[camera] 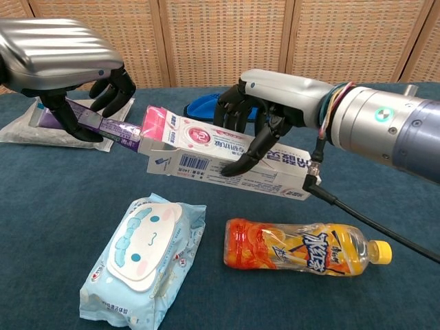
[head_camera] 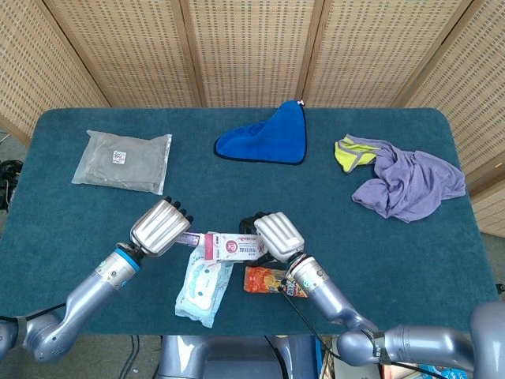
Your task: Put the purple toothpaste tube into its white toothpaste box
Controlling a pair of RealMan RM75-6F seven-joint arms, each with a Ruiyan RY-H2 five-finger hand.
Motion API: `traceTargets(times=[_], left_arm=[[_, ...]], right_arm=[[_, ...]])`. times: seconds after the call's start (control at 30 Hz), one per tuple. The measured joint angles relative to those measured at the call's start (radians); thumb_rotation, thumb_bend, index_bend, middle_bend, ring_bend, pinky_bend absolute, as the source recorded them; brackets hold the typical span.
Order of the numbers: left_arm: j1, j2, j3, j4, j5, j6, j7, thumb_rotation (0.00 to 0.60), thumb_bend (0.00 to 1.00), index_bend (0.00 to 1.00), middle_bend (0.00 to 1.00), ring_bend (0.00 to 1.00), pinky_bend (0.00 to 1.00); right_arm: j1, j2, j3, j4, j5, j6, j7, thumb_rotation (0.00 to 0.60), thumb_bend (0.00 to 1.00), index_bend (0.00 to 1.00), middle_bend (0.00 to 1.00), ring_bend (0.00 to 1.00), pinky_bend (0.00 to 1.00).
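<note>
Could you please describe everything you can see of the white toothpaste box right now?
The toothpaste box is a long white carton, seemingly cardboard, with pink panels, printing and a barcode. The right robot hand holds it above the table, roughly level. Its flap end is open toward the left robot hand, and the purple toothpaste tube meets that opening, its cap out of sight.

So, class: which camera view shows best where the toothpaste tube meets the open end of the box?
The chest view: the purple tube, held by the left hand, has its cap end at the flap of the box in the right hand. In the head view the tube is a sliver beside the hand.
</note>
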Motion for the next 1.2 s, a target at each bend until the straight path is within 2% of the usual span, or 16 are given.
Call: traceTargets(times=[0.67,1.2], left_arm=[[-0.007,0.017,0.004,-0.062,0.007,0.037,-0.017,0.6,0.41,0.87,0.65,0.53,0.57],[-0.031,-0.023,0.013,-0.124,-0.037,0.1,0.15,0.6,0.41,0.87,0.66,0.54,0.57]], right_arm=[[0.01,-0.022,-0.008,0.018,0.01,0.009,-0.005,0.6,0.12,0.58,0.51,0.4,0.47],[0.025,-0.048,0.009,0.031,0.022,0.008,0.006,0.6,0.12,0.58,0.51,0.4,0.47]])
